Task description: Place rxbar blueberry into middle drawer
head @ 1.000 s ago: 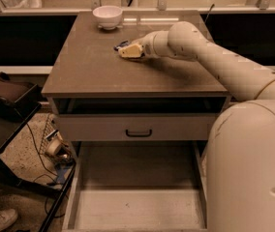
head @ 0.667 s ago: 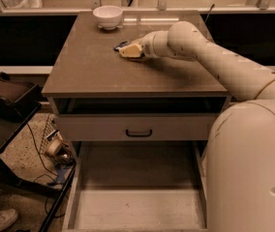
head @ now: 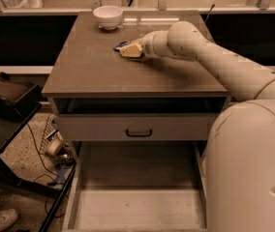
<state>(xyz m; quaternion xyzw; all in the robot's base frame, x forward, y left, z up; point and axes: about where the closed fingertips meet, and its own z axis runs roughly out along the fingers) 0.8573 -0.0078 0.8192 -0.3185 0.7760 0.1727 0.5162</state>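
The rxbar blueberry [head: 118,46] is a small dark bar lying on the cabinet top, a little in front of the white bowl. Only its left end shows; the rest is hidden by my gripper [head: 128,50]. The gripper is low on the cabinet top, right at the bar, with my arm reaching in from the right. The middle drawer [head: 137,211] is pulled out at the bottom of the view, below and in front of the cabinet. Its pale floor is bare.
A white bowl [head: 108,16] stands at the back of the cabinet top [head: 89,71]. A closed drawer front with a black handle [head: 139,133] sits above the open drawer. A dark stand [head: 7,98] and cables are at the left. My robot body [head: 253,178] fills the right.
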